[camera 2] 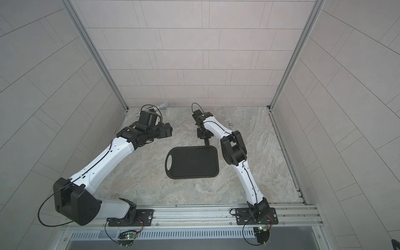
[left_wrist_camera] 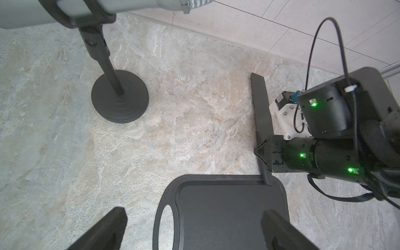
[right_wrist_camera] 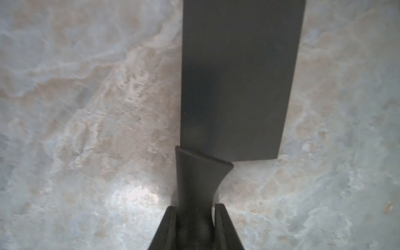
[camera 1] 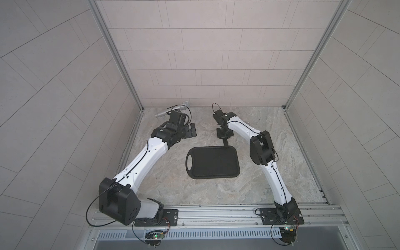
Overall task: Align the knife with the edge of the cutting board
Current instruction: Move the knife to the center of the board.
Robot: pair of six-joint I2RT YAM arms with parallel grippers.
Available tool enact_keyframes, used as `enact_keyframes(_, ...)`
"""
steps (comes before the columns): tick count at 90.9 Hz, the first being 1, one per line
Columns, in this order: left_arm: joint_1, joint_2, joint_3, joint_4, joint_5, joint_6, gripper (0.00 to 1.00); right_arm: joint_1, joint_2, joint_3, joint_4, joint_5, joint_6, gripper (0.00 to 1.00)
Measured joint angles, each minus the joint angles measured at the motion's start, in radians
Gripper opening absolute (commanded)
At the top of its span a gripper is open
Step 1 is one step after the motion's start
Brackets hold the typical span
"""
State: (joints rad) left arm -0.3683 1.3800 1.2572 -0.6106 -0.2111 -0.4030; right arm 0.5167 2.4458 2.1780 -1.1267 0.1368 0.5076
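Your right end effector (right_wrist_camera: 193, 207) pinches the knife (right_wrist_camera: 236, 86) by its handle; the handle tip overlaps the cutting board's (camera 1: 213, 162) far corner. Left end effector (left_wrist_camera: 192, 212) spread, apart.

light: bright, even, diffuse, overhead | shadows: soft, thin rim around the cutting board (camera 1: 213, 162) | glare: white patch on tabletop (right_wrist_camera: 138, 194) beside the knife (right_wrist_camera: 238, 75) handle | blur: right wrist view soft throughout; left wrist view microphone (left_wrist_camera: 65, 8) and left gripper (left_wrist_camera: 193, 211) fingers (left_wrist_camera: 104, 231) defocused | distortion: wall lines bow at edges in both top views
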Motion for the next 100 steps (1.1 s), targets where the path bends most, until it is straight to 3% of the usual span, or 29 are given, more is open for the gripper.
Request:
enact_keyframes(26,0.003,0.0,0.001,0.0,0.002,0.0,1.0,-0.035,-0.122,-0.196,0.045,-0.012,-0.034,0.0)
enact_keyframes(86,0.008,0.0,0.001,0.0,0.013,0.0,1.0,-0.227,-0.336,-0.557,0.147,-0.123,-0.082,0.0)
enact_keyframes(100,0.008,0.0,0.001,0.0,0.019,0.0,1.0,-0.237,-0.362,-0.599,0.187,-0.137,-0.085,0.06)
